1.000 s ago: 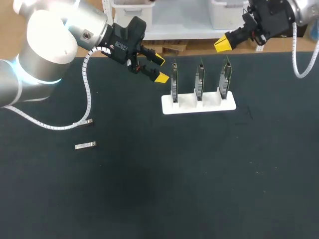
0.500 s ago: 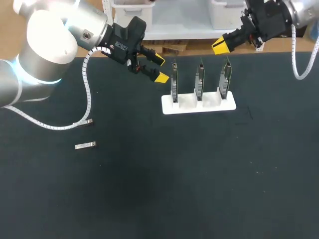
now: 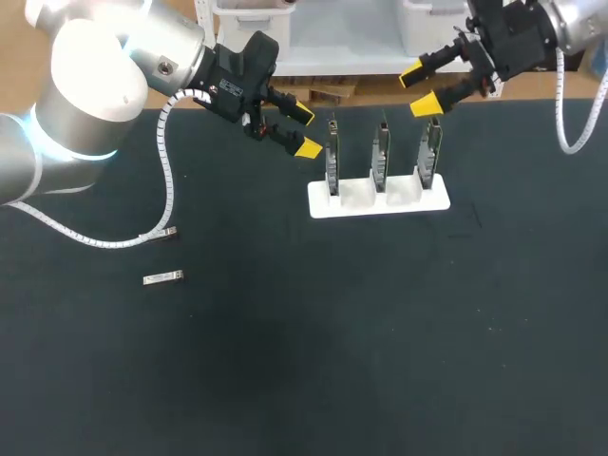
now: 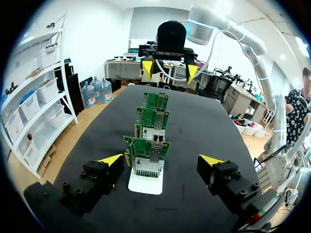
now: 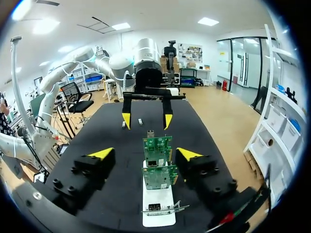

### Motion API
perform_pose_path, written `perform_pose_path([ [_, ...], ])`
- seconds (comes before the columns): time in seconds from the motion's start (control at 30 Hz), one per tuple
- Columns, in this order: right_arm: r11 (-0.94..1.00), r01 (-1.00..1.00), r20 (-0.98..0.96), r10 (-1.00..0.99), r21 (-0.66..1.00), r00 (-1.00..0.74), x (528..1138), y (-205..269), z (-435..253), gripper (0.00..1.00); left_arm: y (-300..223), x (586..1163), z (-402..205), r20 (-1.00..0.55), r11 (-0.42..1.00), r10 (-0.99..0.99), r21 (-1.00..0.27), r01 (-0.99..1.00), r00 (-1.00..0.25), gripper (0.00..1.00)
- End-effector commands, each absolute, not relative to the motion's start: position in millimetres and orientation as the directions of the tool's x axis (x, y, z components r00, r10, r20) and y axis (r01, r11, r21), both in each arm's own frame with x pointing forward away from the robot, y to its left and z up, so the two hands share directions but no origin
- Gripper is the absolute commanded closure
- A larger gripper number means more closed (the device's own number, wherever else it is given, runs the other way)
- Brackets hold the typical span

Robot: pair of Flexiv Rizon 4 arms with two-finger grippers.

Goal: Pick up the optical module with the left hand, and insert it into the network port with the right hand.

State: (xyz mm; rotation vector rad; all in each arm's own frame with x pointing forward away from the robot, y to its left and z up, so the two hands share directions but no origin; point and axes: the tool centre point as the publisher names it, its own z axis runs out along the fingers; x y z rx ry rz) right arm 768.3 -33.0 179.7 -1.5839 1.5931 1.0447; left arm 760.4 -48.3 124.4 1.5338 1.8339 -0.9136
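Black matting covers the table [image 3: 380, 332]. On it, in the head view, a white stand [image 3: 378, 201] holds three green network cards upright in a row, namely the left card [image 3: 332, 157], the middle card [image 3: 380, 154] and the right card [image 3: 429, 150]. The left gripper [image 3: 305, 132] hangs just beside the stand's left card, released and holding nothing. The right gripper [image 3: 419, 90] is above and behind the right card, its fingers likewise spread and bare. The optical module [image 3: 162, 277] lies flat on the mat, well apart from the stand on the left arm's side. A second small metal piece [image 3: 167, 232] lies near it.

From the left wrist, the spread yellow tips flank the near end of the stand [image 4: 146, 184]. The cards line up ahead of them, with the right gripper [image 4: 168, 68] beyond the far card.

From the right wrist, its own released tips sit either side of the card row. The left gripper [image 5: 146, 119] is beyond the stand [image 5: 158, 216], and the two small pieces lie on the mat past it.
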Motion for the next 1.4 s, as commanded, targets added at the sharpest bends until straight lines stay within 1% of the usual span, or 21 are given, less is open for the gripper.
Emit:
perform_pose_path([
  [0.03, -0.044, -0.995, -0.878, -0.476, 0.087, -0.056, 766, -33, 180, 0.0, -48, 760, 125, -0.784, 0.11, 0.595, -0.14, 0.984, -0.178, 0.0],
  [0.2, -0.044, -0.995, -0.878, -0.476, 0.087, -0.056, 766, -33, 180, 0.0, -52, 763, 130, -0.762, 0.112, 0.623, -0.132, 0.985, -0.173, 0.0],
  [0.4, -0.044, -0.995, -0.878, -0.476, 0.087, -0.056, 766, -33, 180, 0.0, -43, 761, 136, -0.729, 0.145, 0.66, -0.113, 0.983, -0.181, 0.0],
  [0.8, -0.044, -0.995, -0.878, -0.476, 0.087, -0.056, 766, -33, 180, 0.0, -3, 739, 121, -0.497, 0.259, 0.819, -0.128, 0.957, -0.288, 0.0],
  [0.97, -0.044, -0.995, -0.878, -0.476, 0.087, -0.056, 766, -33, 180, 0.0, 18, 729, 108, -0.41, 0.327, 0.843, -0.126, 0.936, -0.35, 0.0],
  [1.07, -0.044, -0.995, -0.878, -0.476, 0.087, -0.056, 766, -33, 180, 0.0, 30, 721, 96, -0.363, 0.347, 0.857, -0.117, 0.931, -0.365, 0.0],
  [1.23, -0.044, -0.995, -0.878, -0.476, 0.087, -0.056, 766, -33, 180, 0.0, 55, 713, 72, -0.296, 0.41, 0.846, -0.169, 0.896, -0.443, 0.0],
  [1.4, -0.044, -0.995, -0.878, -0.476, 0.087, -0.056, 766, -33, 180, 0.0, 74, 702, 64, -0.206, 0.431, 0.863, -0.179, 0.884, -0.462, 0.0],
])
